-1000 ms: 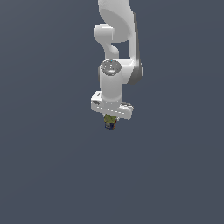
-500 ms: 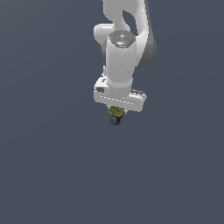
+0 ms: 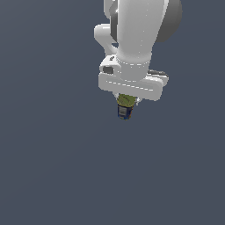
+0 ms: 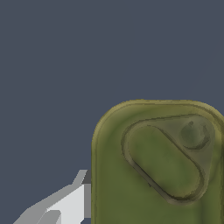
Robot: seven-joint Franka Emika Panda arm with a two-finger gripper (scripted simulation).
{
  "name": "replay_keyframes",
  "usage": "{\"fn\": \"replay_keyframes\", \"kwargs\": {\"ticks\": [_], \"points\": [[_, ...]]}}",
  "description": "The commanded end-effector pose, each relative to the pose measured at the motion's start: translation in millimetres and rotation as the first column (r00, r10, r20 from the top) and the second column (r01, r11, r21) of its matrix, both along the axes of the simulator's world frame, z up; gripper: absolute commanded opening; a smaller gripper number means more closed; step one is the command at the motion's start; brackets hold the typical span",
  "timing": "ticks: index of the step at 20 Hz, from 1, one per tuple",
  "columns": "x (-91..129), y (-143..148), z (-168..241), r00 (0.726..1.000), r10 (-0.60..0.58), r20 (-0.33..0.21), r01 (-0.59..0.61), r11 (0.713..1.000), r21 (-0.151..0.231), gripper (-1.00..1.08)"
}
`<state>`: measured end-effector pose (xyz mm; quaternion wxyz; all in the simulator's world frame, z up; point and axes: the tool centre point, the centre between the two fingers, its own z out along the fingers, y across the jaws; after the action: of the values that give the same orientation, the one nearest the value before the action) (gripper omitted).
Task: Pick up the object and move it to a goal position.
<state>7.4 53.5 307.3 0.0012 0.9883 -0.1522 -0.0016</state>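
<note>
Olive-green lid of can [image 3: 125,107] fills wrist view, finger [image 4: 70,202] against its side. Can hangs at 6 o'clock under white gripper [image 3: 127,102], clamped between fingers, off floor. Carry smoothly, keep squeeze firm, wrist vertical; goal marker not visible.

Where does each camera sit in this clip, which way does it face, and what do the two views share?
Exterior view: off the arm, facing the white Panda arm head-on and somewhat from above; the white gripper hangs over a plain grey-blue ground, gripping the small can with olive-green top and dark blue body.
Wrist view: on the wrist, looking down along the gripper; the can's olive-green top fills much of the frame, with one white fingertip beside it.
Shared: the can and the gripper.
</note>
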Motion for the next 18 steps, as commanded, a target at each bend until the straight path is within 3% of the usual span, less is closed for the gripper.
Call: {"fn": "replay_keyframes", "kwargs": {"ticks": [1, 18], "points": [[6.9, 6.4, 23.3, 1.0, 0.0, 0.003, 0.0, 1.0, 0.0, -1.0], [41.1, 37.5, 124.7, 1.0, 0.0, 0.003, 0.0, 1.0, 0.001, -1.0]]}}
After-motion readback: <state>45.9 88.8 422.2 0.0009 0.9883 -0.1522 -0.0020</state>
